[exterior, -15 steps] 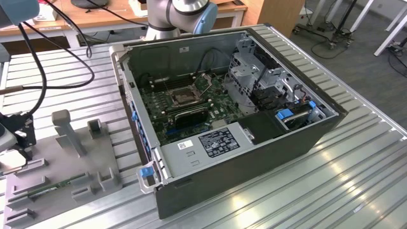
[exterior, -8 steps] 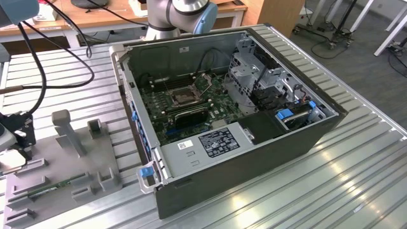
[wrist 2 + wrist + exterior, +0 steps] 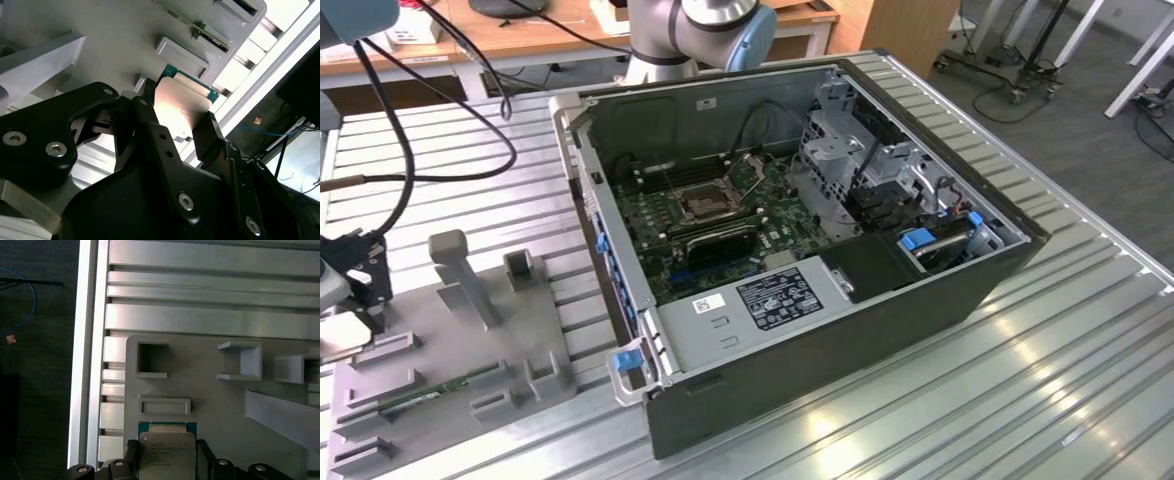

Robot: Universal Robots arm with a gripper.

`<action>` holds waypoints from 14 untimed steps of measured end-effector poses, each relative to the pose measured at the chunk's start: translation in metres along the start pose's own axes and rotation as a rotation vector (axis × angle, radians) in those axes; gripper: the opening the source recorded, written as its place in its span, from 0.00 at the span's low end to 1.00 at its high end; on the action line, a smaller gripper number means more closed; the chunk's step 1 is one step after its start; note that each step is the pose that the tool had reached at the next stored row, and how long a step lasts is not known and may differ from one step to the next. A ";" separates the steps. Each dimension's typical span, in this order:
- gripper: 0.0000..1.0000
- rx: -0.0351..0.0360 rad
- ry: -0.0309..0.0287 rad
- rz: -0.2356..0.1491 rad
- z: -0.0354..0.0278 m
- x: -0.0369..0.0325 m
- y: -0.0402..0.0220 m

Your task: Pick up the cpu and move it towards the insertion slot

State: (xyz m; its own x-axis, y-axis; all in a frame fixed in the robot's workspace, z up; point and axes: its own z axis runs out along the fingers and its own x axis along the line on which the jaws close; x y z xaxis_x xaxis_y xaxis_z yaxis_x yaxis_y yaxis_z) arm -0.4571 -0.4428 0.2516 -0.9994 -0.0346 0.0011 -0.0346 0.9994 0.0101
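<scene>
The cpu (image 3: pixel 166 455) is held flat above the edge of a grey moulded fixture (image 3: pixel 225 405), metal face up. It is near enough square, so no long axis stands out. Its edges run parallel to the fixture's pockets, and one edge shows just beside a shallow rectangular pocket (image 3: pixel 164 405).

The claw (image 3: pixel 166 443) straddles it, one black finger against each of two opposite edges, so it appears clamped on the chip. The chip has left the fixture.

The chip's face is smooth, silvery-beige metal with faint print, on a thin green board that shows as a rim. The fixture is matte grey with square-walled pockets and ribs. The desk (image 3: pixel 200 320) is ribbed bright aluminium.

The second wrist view catches light glaring off the metal face and shows the bolted black fingers (image 3: pixel 152 127) close up.

The exterior view shows the insertion slot (image 3: pixel 700 205), a silver frame with a dark centre on the green board inside an open computer case (image 3: pixel 854 350), well apart from the fixture at the exterior view's left.
</scene>
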 end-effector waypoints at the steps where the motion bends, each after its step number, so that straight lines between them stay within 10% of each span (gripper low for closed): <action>1: 0.55 -0.0001 -0.0001 0.000 -0.0008 0.0000 0.0000; 14: 0.55 0.0000 0.0000 0.000 -0.0139 0.0000 0.0001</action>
State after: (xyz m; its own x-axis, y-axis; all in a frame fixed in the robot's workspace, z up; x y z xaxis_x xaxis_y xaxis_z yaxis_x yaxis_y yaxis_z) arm -0.4571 -0.4428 0.2656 -0.9994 -0.0346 0.0010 -0.0346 0.9993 0.0101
